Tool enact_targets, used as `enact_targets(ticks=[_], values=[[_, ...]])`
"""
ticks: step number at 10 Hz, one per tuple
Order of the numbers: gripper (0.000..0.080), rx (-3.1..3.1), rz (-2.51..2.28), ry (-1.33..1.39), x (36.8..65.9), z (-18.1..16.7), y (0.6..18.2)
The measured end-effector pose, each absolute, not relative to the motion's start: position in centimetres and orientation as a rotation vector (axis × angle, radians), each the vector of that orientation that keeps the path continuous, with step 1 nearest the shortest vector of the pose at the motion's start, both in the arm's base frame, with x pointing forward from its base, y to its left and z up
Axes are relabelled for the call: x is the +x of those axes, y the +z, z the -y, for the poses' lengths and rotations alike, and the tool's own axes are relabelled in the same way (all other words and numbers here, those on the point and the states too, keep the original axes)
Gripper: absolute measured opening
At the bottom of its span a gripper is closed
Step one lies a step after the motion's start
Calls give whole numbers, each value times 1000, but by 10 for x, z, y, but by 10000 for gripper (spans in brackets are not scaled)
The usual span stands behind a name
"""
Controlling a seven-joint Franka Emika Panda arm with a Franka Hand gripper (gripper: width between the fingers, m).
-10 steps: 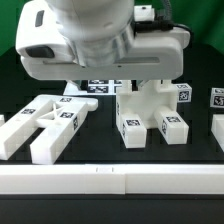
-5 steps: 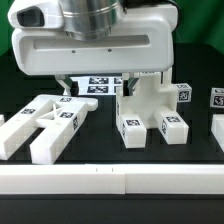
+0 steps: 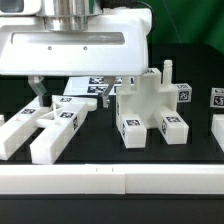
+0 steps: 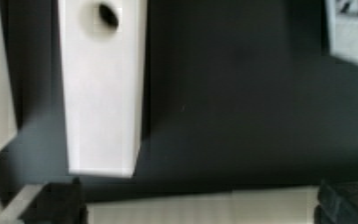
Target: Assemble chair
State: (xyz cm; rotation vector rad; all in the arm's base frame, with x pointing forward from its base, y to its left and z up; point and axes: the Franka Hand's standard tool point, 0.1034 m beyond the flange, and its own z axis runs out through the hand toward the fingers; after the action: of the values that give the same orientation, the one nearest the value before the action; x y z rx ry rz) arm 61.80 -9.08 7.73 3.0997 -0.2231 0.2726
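Nearest the camera, a white rail (image 3: 110, 181) is running across the bottom of the exterior view. Just behind it, the loose chair parts are lying on the black table (image 3: 100, 150). A forked panel (image 3: 50, 122) is resting flat at the lower left. A partly joined block (image 3: 150, 108) of the chair is standing right of centre, its tagged feet pointing toward the rail.

Above them, in the upper half of the frame, the gripper (image 3: 82, 90) is hanging with its jaws spread wide and nothing between them. One finger is coming down just over the forked panel's far end, the other beside the joined block. In the wrist view, the gripper (image 4: 197, 200) is looking down on a long white bar (image 4: 101, 100) with a round hole. That bar is sitting close to one fingertip (image 4: 51, 202), and no contact is showing.

These pieces are looking like stiff, light moulded plastic. They are probably smooth enough to slip, so a squeeze across one narrow prong of the forked panel, on its flat parallel sides, is seeming safest.

Farther back, the marker board (image 3: 92, 88) is lying flat behind the gripper, and a small tagged cube (image 3: 217, 97) is sitting at the right edge.
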Motion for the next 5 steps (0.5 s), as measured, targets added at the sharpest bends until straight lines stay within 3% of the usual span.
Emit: enact_targets(ticks=[5], values=[[649,3129,386,91,590,125,47]])
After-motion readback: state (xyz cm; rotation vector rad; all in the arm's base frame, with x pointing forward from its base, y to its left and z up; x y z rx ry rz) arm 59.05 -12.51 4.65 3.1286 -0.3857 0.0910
